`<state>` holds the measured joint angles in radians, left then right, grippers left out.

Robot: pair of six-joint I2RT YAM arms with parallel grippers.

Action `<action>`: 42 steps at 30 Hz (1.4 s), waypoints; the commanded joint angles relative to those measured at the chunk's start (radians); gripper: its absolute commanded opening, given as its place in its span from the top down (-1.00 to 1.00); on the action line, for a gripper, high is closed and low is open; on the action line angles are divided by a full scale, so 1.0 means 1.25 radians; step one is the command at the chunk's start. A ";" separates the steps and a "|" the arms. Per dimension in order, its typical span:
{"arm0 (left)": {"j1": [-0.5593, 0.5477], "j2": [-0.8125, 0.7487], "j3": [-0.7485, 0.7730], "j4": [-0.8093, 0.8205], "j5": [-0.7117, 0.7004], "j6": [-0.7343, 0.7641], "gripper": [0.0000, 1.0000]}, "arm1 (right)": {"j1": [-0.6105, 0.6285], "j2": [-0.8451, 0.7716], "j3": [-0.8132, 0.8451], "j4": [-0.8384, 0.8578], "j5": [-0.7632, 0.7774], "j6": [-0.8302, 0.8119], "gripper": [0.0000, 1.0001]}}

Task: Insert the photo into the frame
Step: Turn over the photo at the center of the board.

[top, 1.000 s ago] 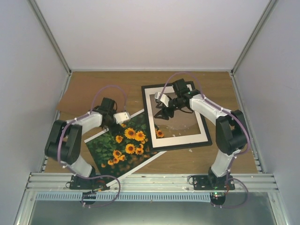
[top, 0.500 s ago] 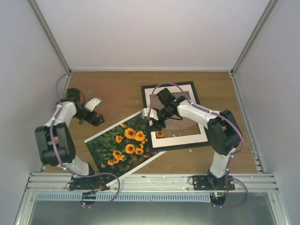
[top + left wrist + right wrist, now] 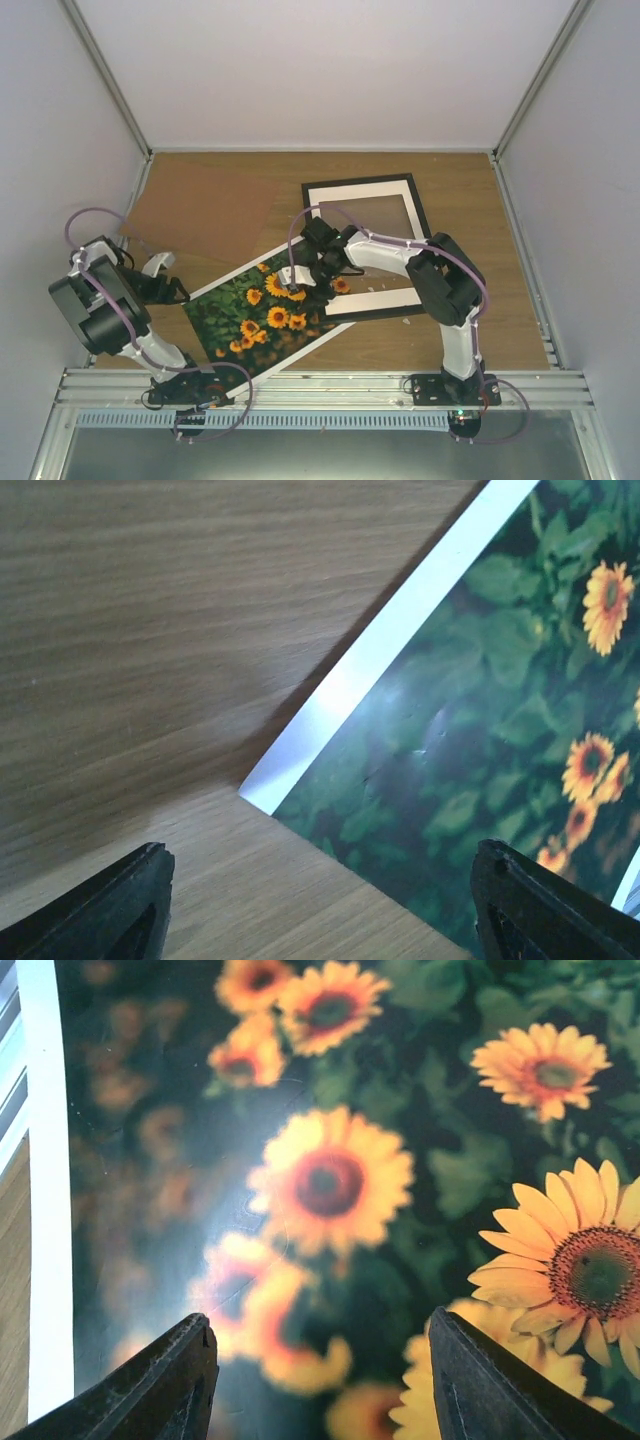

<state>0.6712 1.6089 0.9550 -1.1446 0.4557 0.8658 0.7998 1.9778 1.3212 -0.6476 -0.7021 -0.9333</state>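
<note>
The photo (image 3: 250,315) of orange sunflowers lies tilted on the table at the front middle. Its right corner overlaps the lower left of the frame (image 3: 355,181), a thin black rectangle with a white mat (image 3: 392,298) in it. My left gripper (image 3: 172,287) hovers by the photo's left corner (image 3: 250,792), open, with bare table and print between its fingers (image 3: 115,910). My right gripper (image 3: 296,279) stands open just above the sunflowers (image 3: 330,1180), holding nothing. In the right wrist view the photo (image 3: 420,1080) fills the picture.
A brown backing board (image 3: 200,208) lies flat at the back left, close to the photo's upper edge. White walls close in the table on three sides. A metal rail (image 3: 320,385) runs along the near edge by the arm bases.
My left arm has swung from over the photo out to the left and back down to the photo's left corner. My right gripper has moved from the frame's window leftward onto the photo.
</note>
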 commanded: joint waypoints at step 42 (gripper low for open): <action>0.006 0.064 0.205 -0.021 0.196 -0.115 1.00 | -0.044 0.158 0.316 -0.018 -0.007 0.203 -0.34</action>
<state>0.6807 1.7638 1.0897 -1.1332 0.6758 0.7975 0.8032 2.1807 1.6024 -0.6449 -0.6624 -0.7494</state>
